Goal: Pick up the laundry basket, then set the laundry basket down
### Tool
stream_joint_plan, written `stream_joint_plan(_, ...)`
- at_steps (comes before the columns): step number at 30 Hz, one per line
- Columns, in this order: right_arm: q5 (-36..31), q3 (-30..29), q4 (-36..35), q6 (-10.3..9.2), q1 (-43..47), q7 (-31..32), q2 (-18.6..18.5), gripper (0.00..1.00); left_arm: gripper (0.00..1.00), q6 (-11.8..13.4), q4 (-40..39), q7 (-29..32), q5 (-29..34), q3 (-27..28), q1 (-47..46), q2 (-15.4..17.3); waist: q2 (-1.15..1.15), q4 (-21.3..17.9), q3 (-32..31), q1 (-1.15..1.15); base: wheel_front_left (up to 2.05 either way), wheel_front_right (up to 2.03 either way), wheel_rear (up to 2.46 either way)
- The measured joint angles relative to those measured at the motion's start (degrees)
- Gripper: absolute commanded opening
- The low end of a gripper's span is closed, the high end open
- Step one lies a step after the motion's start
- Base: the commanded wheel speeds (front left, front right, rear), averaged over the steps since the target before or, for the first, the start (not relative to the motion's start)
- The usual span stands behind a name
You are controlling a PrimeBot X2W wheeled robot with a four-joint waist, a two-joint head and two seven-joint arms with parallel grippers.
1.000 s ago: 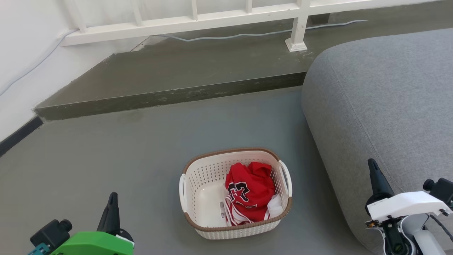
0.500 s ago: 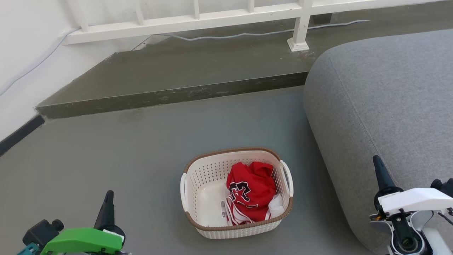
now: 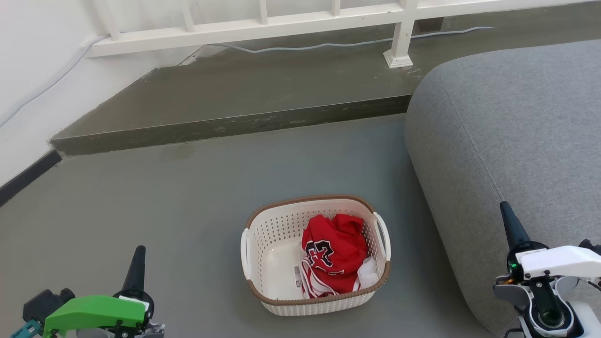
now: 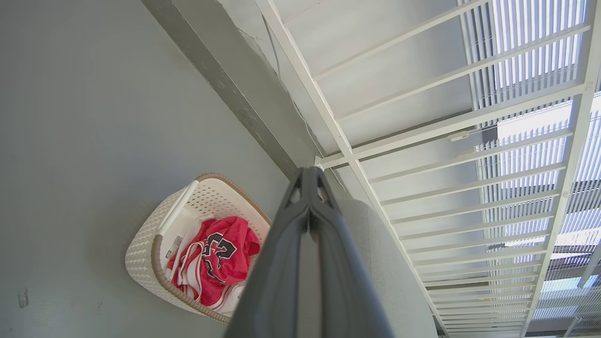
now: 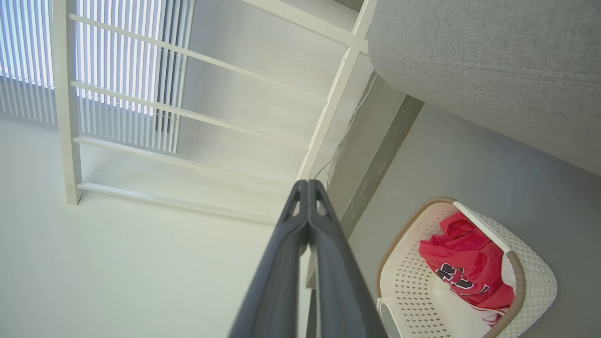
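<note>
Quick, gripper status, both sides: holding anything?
Left gripper: closed, holding nothing.
Right gripper: closed, holding nothing.
The laundry basket sits on the floor, apart from both.

The left gripper (image 3: 139, 251) sits low at the left, the right gripper (image 3: 506, 209) low at the right — both point up the head view, fingers pressed together tip to tip.

The laundry basket (image 3: 277, 230) is sitting upright on the grey floor (image 3: 164, 211). It is cream-white and perforated, with a brown woven-look rim, and is holding a crumpled red garment (image 3: 334, 253) toward its right side.
</note>
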Motion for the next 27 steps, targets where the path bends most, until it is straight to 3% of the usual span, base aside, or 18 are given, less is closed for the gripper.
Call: stream_joint_plan(27,18.52,-4.68,2.15,3.03,-2.52,4.20,1.03,0.00,0.00,-3.80,3.60,3.96,-19.73,2.98,-3.30,0.94,0.00,0.72,0.17,0.00,0.00,0.00,0.00)
